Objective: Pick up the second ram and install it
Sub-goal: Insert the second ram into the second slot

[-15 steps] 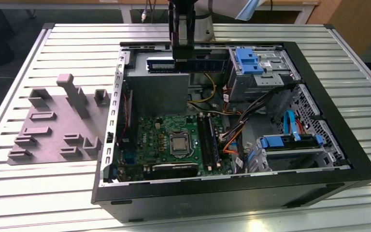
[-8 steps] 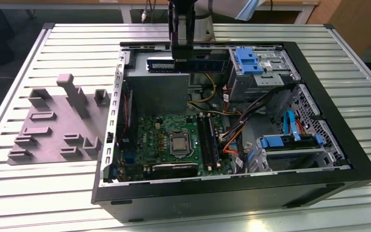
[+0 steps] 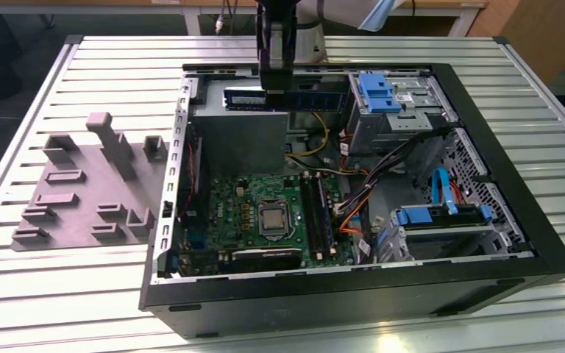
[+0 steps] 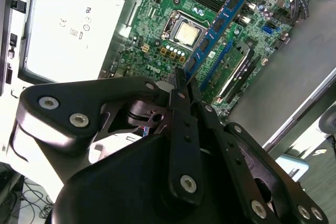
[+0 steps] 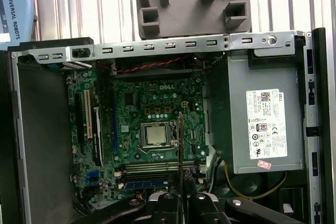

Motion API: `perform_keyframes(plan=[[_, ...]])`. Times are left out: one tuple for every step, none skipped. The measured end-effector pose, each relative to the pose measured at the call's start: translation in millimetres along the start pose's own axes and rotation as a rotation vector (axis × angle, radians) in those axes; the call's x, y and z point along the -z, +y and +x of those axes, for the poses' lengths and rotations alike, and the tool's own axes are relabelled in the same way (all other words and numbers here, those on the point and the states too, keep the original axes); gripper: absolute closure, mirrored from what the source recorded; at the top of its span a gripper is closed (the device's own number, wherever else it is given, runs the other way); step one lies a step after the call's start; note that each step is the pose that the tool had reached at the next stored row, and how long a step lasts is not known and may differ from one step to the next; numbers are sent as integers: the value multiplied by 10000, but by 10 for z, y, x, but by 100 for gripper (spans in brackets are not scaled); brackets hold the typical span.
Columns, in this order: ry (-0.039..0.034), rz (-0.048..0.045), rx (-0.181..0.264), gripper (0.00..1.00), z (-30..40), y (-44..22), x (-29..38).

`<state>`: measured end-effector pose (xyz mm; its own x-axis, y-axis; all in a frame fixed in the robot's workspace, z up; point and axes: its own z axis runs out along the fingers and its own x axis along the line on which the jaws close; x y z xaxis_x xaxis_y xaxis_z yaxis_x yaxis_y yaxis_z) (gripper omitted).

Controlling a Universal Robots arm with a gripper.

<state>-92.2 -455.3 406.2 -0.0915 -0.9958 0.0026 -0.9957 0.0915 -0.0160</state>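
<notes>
**Ana:** Second ram (image 4: 218, 24) is clamped by its upper edge in the hand (image 4: 181, 80), whose fingers (image 4: 195, 95) are pressed shut on its two faces. In the exterior view the ram (image 3: 285, 98) hangs level above the power supply (image 3: 238, 140), at the far side of the open computer case (image 3: 518, 250), well clear of the motherboard (image 3: 263, 213).

**Ben:** And the slots?

**Ana:** Near the right edge of the board, beside the processor (image 5: 156, 135). One stick (image 5: 147, 184) already sits in a slot in the first wrist view, with the long black memory slots (image 5: 152, 167) next to it bare.

**Ben:** So what would make the seating go well?

**Ana:** My judgement: keep the stick's long edge parallel to the slot and its contact edge facing straight down, since a tilt would jam one end first. The thin board could slip in the fingers, so the push should run along the grip. The loose cables (image 3: 356, 209) right of the slots look close enough to snag.
</notes>
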Motion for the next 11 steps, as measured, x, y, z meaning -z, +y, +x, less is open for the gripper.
perform_keyframes(plan=[[1, 0, -23, 86, 0, 0, 0], [1, 0, -46, 86, 0, 0, 0], [1, 0, -69, 86, 0, 0, 0], [1, 0, -93, 86, 0, 0, 0], [2, -1, -118, 86, 0, 0, 0], [2, -1, -142, 86, 0, 0, 0], [2, -1, -165, 86, 0, 0, 0], [3, -1, -188, 86, 0, 0, 0], [3, -1, -211, 86, 0, 0, 0], [4, -1, -235, 86, 0, 0, 0], [4, -1, -261, 86, 0, 0, 0]])
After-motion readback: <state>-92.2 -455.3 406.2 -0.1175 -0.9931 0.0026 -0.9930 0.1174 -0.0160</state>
